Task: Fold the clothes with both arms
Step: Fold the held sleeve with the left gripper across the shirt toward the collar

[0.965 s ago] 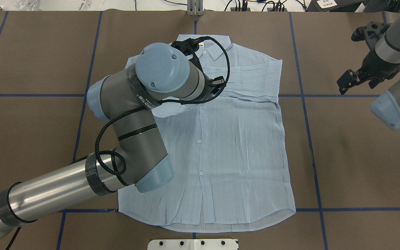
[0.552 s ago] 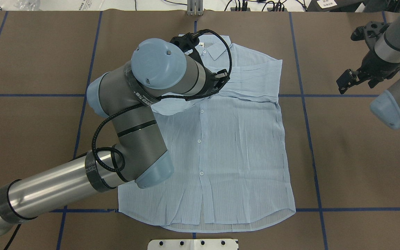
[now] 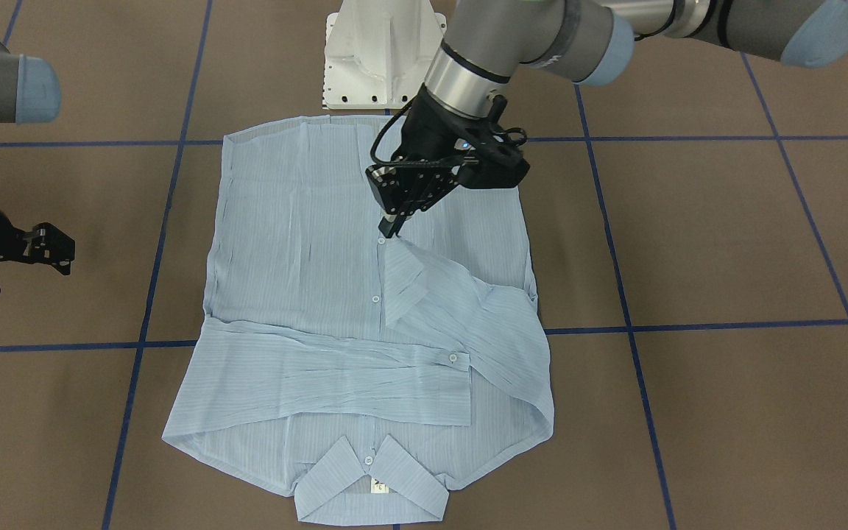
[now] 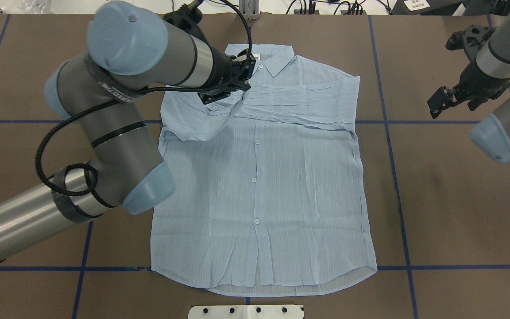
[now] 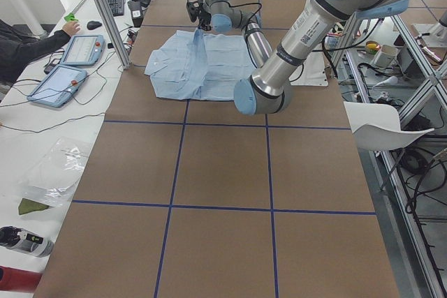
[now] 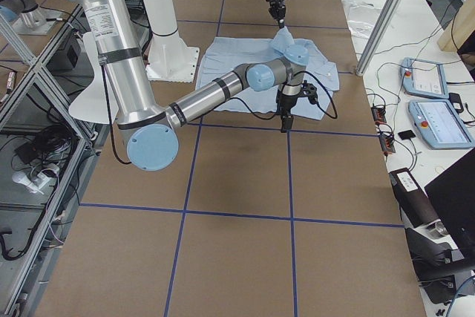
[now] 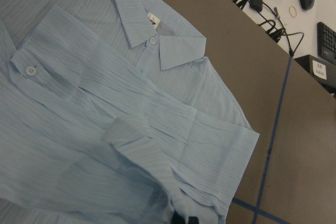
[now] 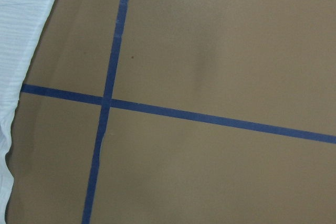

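1. Pinching the end of one sleeve [image 3: 461,309], the left pincer [image 3: 392,227] is closed tight on the cloth and holds it raised above the shirt [image 4: 281,190].
2. A second ago it sat lower over the chest. It has risen and drawn back toward its own side, so the sleeve hangs slack, and this fold looks unfinished.
3. The shirt lies face up mid-desk [image 4: 436,199], long axis running away from the robot, collar [image 3: 372,478] far, hem [image 4: 290,285] near; the other sleeve [image 3: 321,375] already crosses the chest.
4. The right pincer [image 4: 442,101] hovers aside, empty; I cannot tell its opening.
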`<move>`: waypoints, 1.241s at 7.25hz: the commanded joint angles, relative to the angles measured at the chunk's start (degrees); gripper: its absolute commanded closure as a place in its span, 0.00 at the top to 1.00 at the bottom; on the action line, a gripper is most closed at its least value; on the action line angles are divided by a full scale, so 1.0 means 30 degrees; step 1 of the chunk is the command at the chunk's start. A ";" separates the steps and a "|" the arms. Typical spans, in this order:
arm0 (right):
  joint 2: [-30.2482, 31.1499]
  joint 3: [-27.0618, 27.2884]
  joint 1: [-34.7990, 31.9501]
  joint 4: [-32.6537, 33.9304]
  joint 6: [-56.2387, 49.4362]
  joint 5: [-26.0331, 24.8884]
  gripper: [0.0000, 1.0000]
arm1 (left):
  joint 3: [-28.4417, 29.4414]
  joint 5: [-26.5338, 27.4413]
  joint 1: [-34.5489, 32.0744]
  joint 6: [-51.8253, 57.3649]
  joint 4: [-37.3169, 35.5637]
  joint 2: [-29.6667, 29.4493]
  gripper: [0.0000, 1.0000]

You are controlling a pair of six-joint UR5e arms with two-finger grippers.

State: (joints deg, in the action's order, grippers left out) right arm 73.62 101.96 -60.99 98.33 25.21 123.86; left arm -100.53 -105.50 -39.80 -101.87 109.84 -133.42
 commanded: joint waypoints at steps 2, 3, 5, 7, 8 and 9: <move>-0.0047 0.0026 0.0029 -0.0023 0.0035 -0.0006 1.00 | -0.1468 -0.0778 -0.1172 -0.0638 -0.0080 0.0850 0.00; -0.0047 0.0026 0.0000 -0.0023 0.0035 -0.0006 1.00 | -0.1761 -0.1910 -0.1872 -0.0788 -0.0080 0.0879 0.00; -0.0077 0.0085 0.0029 -0.0023 0.0064 0.0024 1.00 | -0.2144 -0.2244 -0.2464 -0.1985 -0.0051 0.0879 0.00; -0.0077 0.0055 0.0029 -0.0023 0.0035 0.0023 1.00 | -0.2116 -0.2244 -0.2903 -0.2601 -0.0080 0.0908 0.00; -0.0077 0.0026 0.0029 -0.0023 0.0064 0.0024 1.00 | -0.2115 -0.2273 -0.3194 -0.2722 -0.0080 0.0909 0.00; -0.0077 0.0026 0.0029 -0.0023 0.0093 -0.0005 1.00 | -0.2115 -0.2273 -0.3603 -0.3158 -0.0080 0.0909 0.00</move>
State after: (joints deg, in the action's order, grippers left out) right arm 73.39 102.08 -60.91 98.26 25.39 123.90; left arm -106.88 -112.29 -49.30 -110.01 109.60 -130.71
